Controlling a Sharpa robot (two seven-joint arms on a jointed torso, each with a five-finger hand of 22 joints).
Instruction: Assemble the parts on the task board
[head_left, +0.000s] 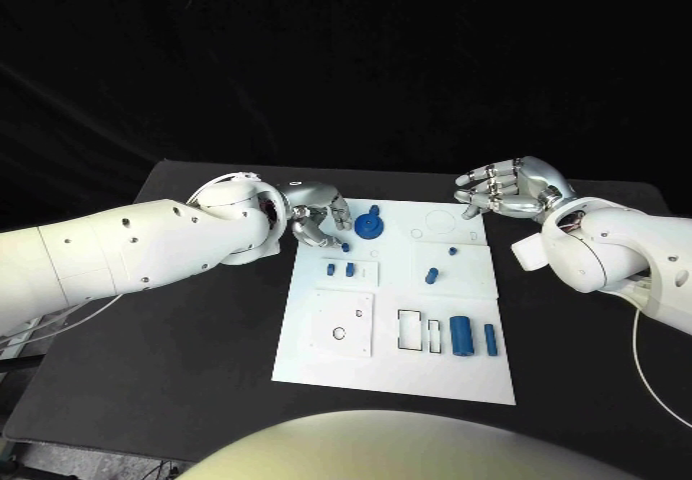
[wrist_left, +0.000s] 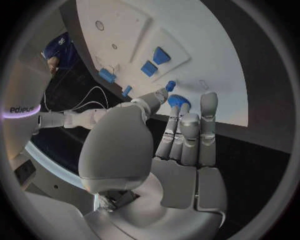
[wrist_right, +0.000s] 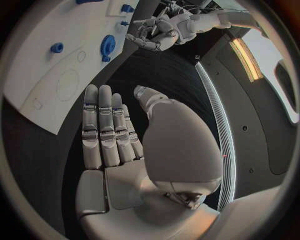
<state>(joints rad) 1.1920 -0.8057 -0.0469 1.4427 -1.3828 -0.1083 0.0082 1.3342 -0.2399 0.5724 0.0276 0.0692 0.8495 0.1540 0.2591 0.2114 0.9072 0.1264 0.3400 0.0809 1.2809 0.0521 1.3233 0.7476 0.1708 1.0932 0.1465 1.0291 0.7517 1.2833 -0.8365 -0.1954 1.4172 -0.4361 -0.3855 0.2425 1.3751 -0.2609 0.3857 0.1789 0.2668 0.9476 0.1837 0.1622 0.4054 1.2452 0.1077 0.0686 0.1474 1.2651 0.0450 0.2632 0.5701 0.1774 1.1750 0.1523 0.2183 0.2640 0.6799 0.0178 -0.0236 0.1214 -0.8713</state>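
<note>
The white task board (head_left: 397, 375) lies in the middle of the black table. My left hand (head_left: 317, 215) hovers over its far left corner, fingers pointing down beside the blue gear (head_left: 371, 225). In the left wrist view the gear (wrist_left: 178, 100) lies just past the fingertips, and a small blue peg (wrist_left: 170, 85) sits at the thumb tip; I cannot tell if they touch. The peg (head_left: 346, 246) shows under the fingers in the head view. My right hand (head_left: 505, 190) hangs over the far right corner, holding nothing, with its fingers (wrist_right: 103, 125) stretched out and the thumb apart.
Two short blue pegs (head_left: 339, 268) stand on a raised square. More pegs (head_left: 430, 274) sit mid-board. A blue cylinder (head_left: 460, 335) and a blue bar (head_left: 490, 339) lie beside rectangular slots (head_left: 410, 328). A white square plate (head_left: 343, 325) is at the near left.
</note>
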